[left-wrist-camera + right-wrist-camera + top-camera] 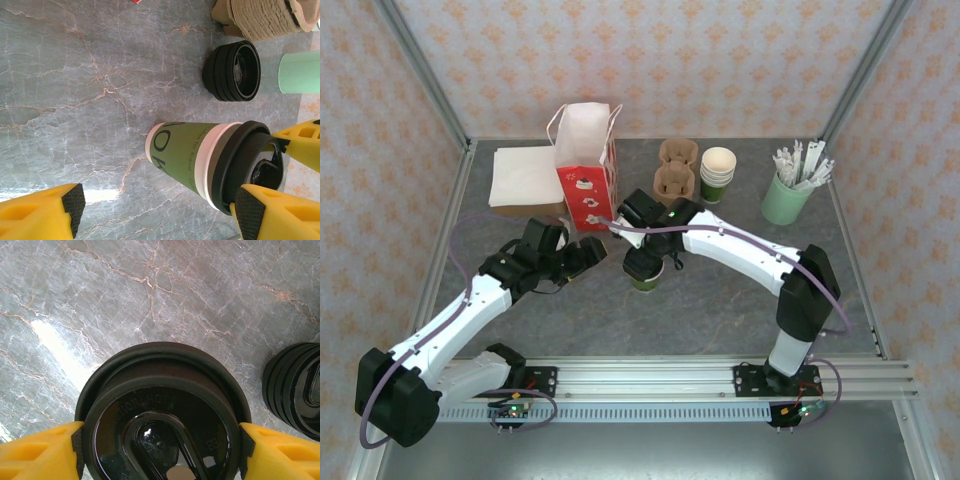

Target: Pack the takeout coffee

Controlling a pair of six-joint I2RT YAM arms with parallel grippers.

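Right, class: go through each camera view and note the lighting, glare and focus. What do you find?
Top view: even, soft light, only faint shadows. Left wrist view: a white glare patch on the table; the coffee cup is sharp. Right wrist view: a bright glare streak on the table at left, and highlights on the glossy black lid, which looks slightly soft.

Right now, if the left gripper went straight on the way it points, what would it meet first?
Most likely the takeout coffee: its green side is directly ahead of the open left gripper, with bare table between. Depth is hard to judge, so how soon is unclear.
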